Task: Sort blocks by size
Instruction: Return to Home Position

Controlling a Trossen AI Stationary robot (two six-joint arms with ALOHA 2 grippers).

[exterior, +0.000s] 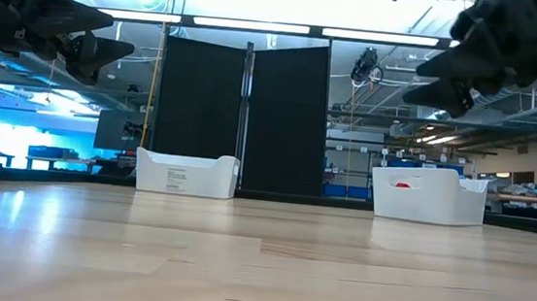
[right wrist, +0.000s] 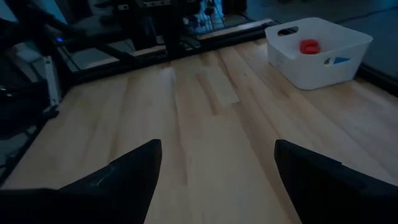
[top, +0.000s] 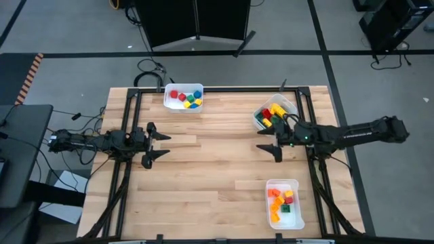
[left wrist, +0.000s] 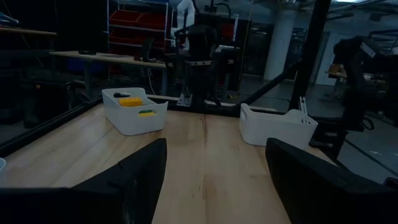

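Dark two-finger left gripper [top: 165,145] spread wide, holding nothing, over left side of pale wooden bench [top: 203,183]; dark right gripper [top: 269,153] likewise released and empty, just beside far right white plastic bin [top: 293,104]. Small plastic toy blocks [top: 271,114], red, yellow, green, blue, orange, lying inside three white bins, none loose on bench. Probably light, stiff, slick-sided: pinch across two flat opposite walls, squarely, not over studs

A robotics lab or workshop: a pale wooden worktop [top: 217,163] stands on a grey concrete floor [top: 68,41] trailed with black cables [top: 150,66]. Beyond it are tall black partition panels [exterior: 242,114], long ceiling strip lights [exterior: 250,25] and metal shelving with red storage bins [left wrist: 137,17].
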